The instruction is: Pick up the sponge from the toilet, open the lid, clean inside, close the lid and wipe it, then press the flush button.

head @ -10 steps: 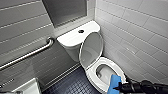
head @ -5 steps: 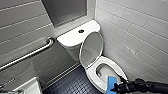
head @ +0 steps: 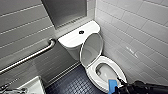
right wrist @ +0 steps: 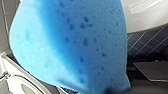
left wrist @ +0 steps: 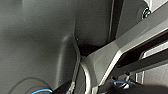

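Against the tiled wall sat the toilet (head: pixel 91 73), with its lid (head: pixel 92 48) tipped back on the tank so the bowl was open for cleaning. Over the bowl's front rim, the right gripper (head: pixel 117 85) squeezed the sponge (head: pixel 112 84) tight and looked ready to scrub inside. Up on the tank, the flush button (head: pixel 81 32) sat untouched.

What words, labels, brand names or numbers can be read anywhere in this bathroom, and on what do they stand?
No text can be read anywhere.
The toilet, its flush button and the raised lid: no brand mark or label visible.
The sponge: plain blue, no print.
A wall tile beside the bowl: a faint pale smudge, too blurred to tell whether it is writing.
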